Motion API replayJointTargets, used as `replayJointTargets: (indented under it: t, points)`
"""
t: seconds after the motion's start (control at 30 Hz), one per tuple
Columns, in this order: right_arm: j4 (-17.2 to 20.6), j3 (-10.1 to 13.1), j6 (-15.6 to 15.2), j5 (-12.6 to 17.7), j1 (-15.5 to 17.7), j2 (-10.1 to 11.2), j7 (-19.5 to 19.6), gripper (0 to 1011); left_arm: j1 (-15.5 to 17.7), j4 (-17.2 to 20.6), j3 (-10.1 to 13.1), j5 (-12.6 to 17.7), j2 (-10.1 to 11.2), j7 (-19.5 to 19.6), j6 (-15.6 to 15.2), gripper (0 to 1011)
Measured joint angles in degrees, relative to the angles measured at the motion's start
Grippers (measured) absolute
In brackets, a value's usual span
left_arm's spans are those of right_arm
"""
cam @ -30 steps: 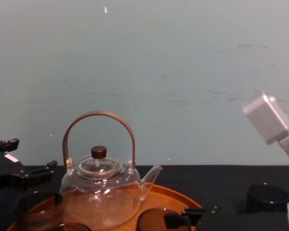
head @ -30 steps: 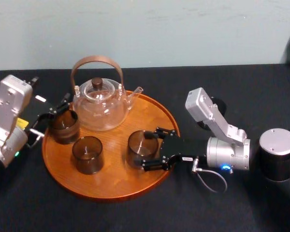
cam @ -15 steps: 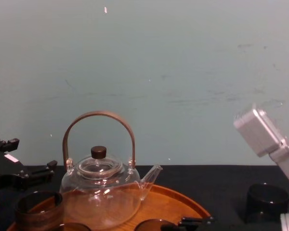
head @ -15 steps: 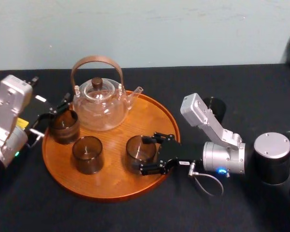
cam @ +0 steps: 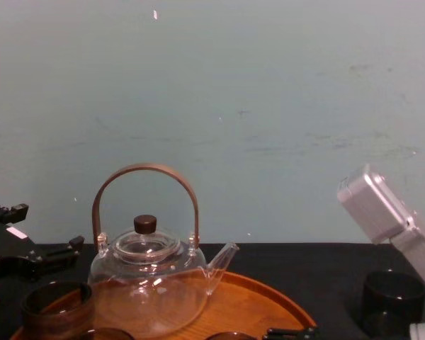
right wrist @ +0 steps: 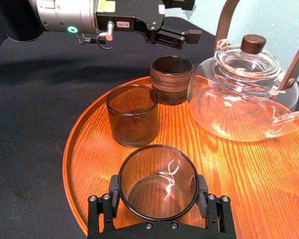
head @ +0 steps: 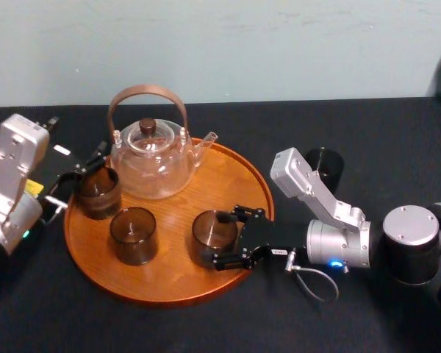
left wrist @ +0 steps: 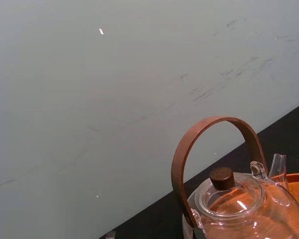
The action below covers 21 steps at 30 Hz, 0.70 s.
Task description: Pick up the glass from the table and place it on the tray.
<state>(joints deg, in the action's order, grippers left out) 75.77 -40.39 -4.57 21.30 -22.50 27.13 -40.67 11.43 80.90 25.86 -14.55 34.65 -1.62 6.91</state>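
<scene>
My right hand (head: pixel 229 238) is reaching in from the right edge of the worktop (head: pixel 206 323) and closing narrow on the glass (head: pixel 210 234). The right wrist view is showing one finger (right wrist: pixel 113 193) pressed against each side of it. The glass is standing upright on the tray (head: pixel 169 276), just inside the tray's right rim on the near side. Its base is touching the wood.

The tray is sitting left of centre on the worktop, closer to the far edge. It is also carrying:
- a clear teapot (head: pixel 151 160) with a brown hoop handle, at the tray's far edge, spout pointing right
- a second dark glass (head: pixel 133 235) near the tray's middle, well apart from the one I am holding
- a banded dark glass (head: pixel 97 193) at the tray's left rim, just beside the teapot

My left hand (head: pixel 81 176) is hanging at the tray's left rim with its fingers spread wide beside the banded glass, gripping nothing.

A dark cup (head: pixel 325 165) is standing on the bare worktop off the tray's right side, just behind my right forearm.
</scene>
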Motion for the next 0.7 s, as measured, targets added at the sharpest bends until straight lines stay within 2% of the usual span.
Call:
replayJointTargets:
  t: [0.37, 0.5, 0.7]
  points:
    - [0.05, 0.08, 0.0, 0.22, -0.01, 0.0, -0.1, 902, 0.0, 0.0, 0.0, 0.0, 0.0, 0.0, 0.0, 1001]
    - [0.06, 0.1, -0.01, 0.31, -0.02, 0.0, -0.15, 993, 0.0, 0.0, 0.0, 0.0, 0.0, 0.0, 0.0, 1001]
    - [0.06, 0.14, -0.03, 0.37, -0.02, 0.0, -0.18, 1002, 0.0, 0.0, 0.0, 0.0, 0.0, 0.0, 0.0, 1001]
